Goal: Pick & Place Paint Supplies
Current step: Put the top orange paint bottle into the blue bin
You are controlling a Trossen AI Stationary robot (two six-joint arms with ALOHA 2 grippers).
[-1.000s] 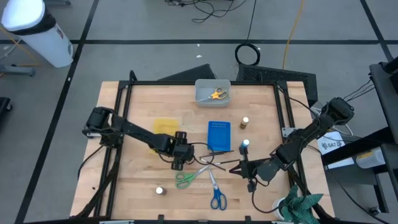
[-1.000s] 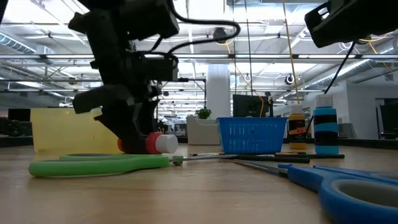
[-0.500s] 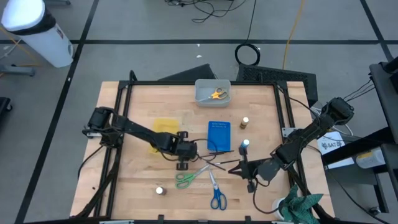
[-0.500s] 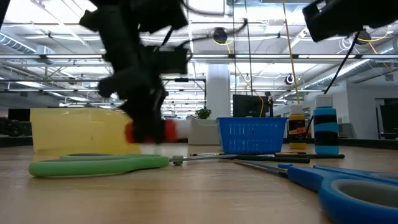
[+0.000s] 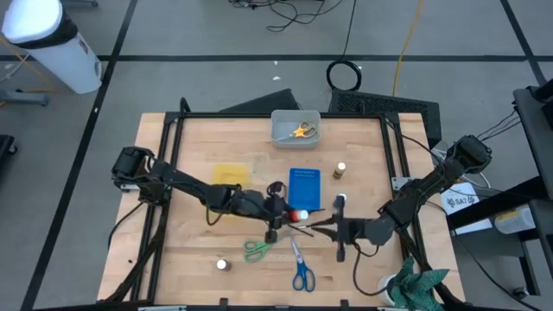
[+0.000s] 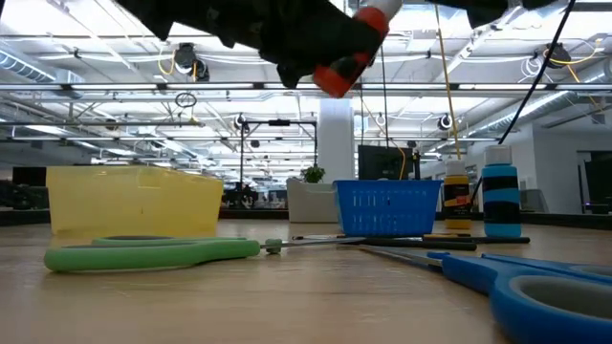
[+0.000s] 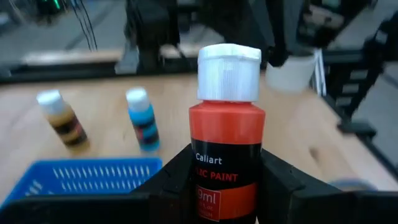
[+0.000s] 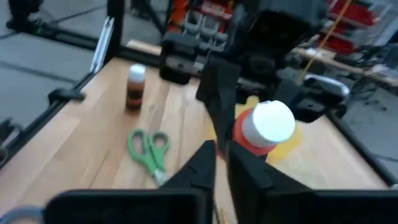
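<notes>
Since the left claw [image 7: 227, 186] grips the red paint bottle [image 7: 227, 155] by its body above bench centre, it's light, rigid, slick. Right claw [image 5: 327, 229] at 4 o'clock looks nearly closed, empty.

Bin [image 5: 295, 128] at table's far edge, scissors [image 5: 301, 130] inside. Two trays [image 5: 303, 187] side by side mid-table. Two bottles [image 5: 340, 169] right of them. Two scissors [image 5: 301, 270] near front edge; lone bottle [image 5: 222, 265] front left.
</notes>
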